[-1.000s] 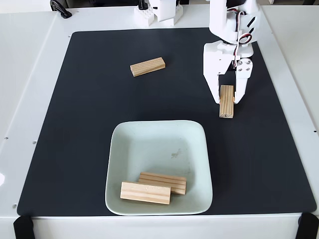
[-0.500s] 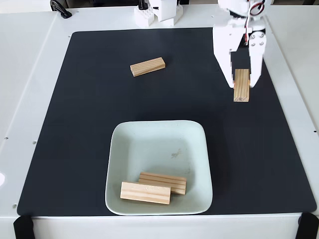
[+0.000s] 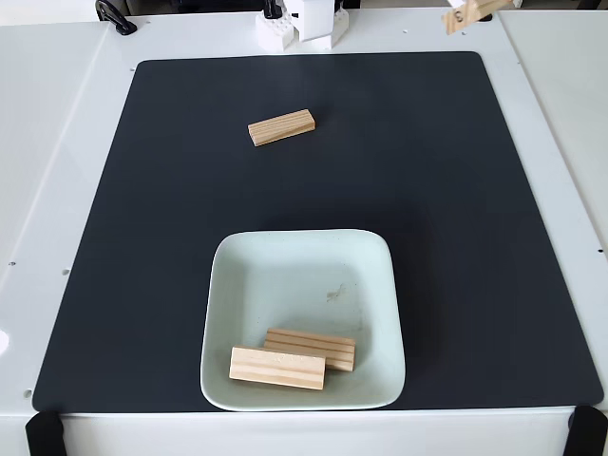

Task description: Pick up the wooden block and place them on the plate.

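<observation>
2 wooden blocks lie side by side in the near part of the plate, one in front of the other, touching. 1 more block rests flat on the black mat, well apart from the plate. At the top edge of the fixed view a 4th block is seen tilted, high up — the fingers around it are cut off, so their opening cannot be told.

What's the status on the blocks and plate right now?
Gripper mostly off frame, one wooden block at top edge. Two blocks on plate. One block on mat, path unobstructed.
</observation>
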You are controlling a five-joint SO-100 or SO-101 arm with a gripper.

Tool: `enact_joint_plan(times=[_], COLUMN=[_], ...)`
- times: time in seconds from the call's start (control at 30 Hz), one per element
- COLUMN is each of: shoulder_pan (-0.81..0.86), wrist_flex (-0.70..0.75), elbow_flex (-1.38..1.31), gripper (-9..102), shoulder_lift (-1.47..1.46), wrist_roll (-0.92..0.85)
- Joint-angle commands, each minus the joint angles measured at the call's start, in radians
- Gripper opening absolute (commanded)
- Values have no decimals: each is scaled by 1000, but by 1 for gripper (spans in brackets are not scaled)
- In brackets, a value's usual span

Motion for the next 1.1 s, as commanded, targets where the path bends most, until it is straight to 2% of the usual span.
enact_joint_plan(times=[0.0, 0.27, 0.7, 1.07], shoulder_pan=[71, 256, 393, 390], wrist_flex=[-11, 0, 43, 123], elbow_flex=[-91, -416, -1009, -1091], gripper=[0, 0, 0, 0], shoulder_lift=[15, -327, -1023, -1213], wrist_roll=[75, 163, 167, 167])
